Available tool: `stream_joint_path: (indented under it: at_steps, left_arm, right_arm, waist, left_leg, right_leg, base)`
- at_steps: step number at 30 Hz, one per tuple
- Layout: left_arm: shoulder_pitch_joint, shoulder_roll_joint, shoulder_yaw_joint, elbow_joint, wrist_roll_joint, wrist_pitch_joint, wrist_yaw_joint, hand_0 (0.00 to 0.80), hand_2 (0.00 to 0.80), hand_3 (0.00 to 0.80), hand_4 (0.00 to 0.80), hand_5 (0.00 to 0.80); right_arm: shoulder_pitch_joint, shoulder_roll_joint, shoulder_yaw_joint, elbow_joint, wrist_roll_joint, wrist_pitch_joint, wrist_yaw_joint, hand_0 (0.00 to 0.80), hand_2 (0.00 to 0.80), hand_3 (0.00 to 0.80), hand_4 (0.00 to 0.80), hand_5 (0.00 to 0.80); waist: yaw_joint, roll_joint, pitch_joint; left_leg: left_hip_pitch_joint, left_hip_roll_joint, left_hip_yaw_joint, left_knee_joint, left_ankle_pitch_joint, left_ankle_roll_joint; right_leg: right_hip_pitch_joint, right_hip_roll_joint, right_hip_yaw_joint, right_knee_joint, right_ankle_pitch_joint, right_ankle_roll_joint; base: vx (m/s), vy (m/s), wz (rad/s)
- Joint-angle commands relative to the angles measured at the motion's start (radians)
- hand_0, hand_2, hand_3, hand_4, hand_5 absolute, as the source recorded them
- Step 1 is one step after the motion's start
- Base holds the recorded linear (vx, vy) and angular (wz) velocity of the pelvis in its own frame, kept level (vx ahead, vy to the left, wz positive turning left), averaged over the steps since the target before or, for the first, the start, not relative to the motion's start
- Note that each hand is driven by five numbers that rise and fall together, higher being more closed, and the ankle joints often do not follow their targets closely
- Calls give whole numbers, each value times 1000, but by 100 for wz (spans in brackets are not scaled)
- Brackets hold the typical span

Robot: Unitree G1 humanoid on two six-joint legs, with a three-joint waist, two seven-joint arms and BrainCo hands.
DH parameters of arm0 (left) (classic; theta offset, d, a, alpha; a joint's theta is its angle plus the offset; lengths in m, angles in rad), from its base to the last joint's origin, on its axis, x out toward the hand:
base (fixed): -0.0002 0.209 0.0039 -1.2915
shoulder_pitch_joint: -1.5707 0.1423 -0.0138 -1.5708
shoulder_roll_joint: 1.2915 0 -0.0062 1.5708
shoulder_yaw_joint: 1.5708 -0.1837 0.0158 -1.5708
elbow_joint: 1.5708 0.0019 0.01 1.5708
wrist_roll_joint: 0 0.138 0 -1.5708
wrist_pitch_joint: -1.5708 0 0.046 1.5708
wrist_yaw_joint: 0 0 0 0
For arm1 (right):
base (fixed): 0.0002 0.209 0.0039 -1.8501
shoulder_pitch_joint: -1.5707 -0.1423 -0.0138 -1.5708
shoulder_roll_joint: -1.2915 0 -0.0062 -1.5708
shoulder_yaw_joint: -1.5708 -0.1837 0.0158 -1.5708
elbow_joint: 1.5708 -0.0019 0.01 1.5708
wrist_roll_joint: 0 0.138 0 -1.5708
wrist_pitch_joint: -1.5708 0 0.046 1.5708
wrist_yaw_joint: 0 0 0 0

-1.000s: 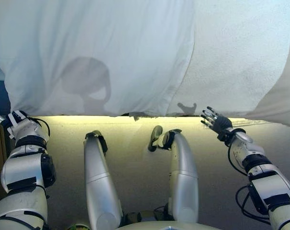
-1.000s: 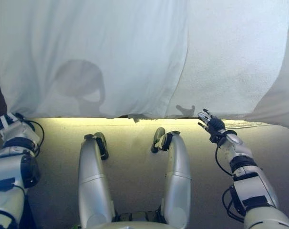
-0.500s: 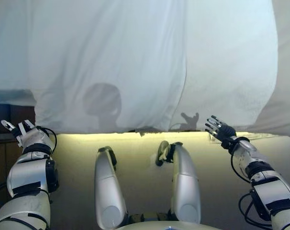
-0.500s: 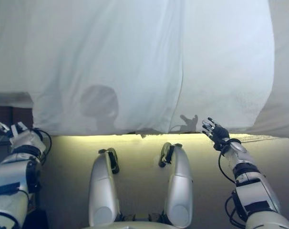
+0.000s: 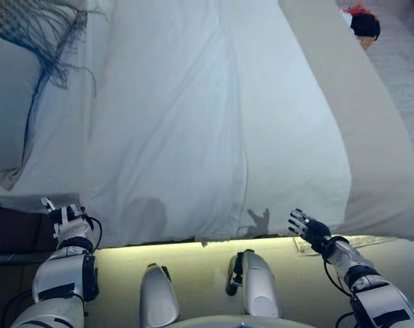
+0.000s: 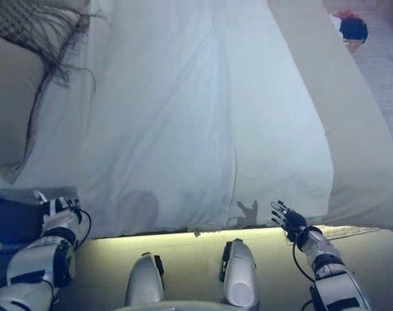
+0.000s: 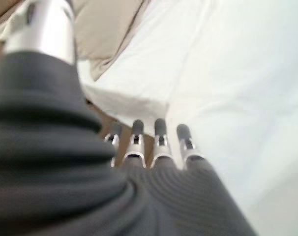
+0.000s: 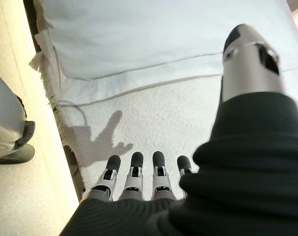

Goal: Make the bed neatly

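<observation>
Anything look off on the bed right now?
Yes. The white sheet lies askew: a long fold runs down its middle, and its near edge stops short of the right side, leaving the textured blanket bare. Neither robot hand holds cloth.

You saw a matt, smooth white cloth sheet (image 5: 193,123) over a coarser, nubby white bed cover (image 8: 154,123), beside a fringed woven throw (image 5: 43,27).

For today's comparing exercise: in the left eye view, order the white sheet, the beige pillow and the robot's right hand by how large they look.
1. white sheet
2. beige pillow, partly cut off by the view's edge
3. right hand
</observation>
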Motion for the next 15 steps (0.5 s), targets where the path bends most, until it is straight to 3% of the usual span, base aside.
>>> stream_joint_path:
  at_steps: [1, 9, 15]
  left_arm:
    - [40, -5, -7, -33, 90, -20, -57, 0, 0, 0, 0, 0]
    - [156, -103, -86, -132, 330, -11, -142, 0, 0, 0, 0, 0]
    - [207, -104, -196, -153, 601, 9, -199, 0, 0, 0, 0, 0]
  right_arm:
    - [-21, 28, -64, 42, -17, -32, 11, 0, 0, 0, 0, 0]
    - [93, 80, -83, 23, -70, -39, 5, 0, 0, 0, 0, 0]
    - [130, 94, -73, 28, -103, -27, -7, 0, 0, 0, 0, 0]
  waist:
    - [-5, 6, -41]
    - [3, 17, -132]
    - [12, 27, -166]
  left_leg:
    - [21, -51, 46, -114, 110, 64]
    - [269, -93, 104, -421, 219, 70]
    - [372, -115, 126, -593, 283, 76]
  right_leg:
    - [138, -6, -24, -187, 85, 23]
    - [391, 34, -76, -508, 192, 56]
    - [487, 56, -96, -651, 267, 76]
  base:
    - [60, -29, -6]
    - [151, -18, -1]
    - [76, -1, -4]
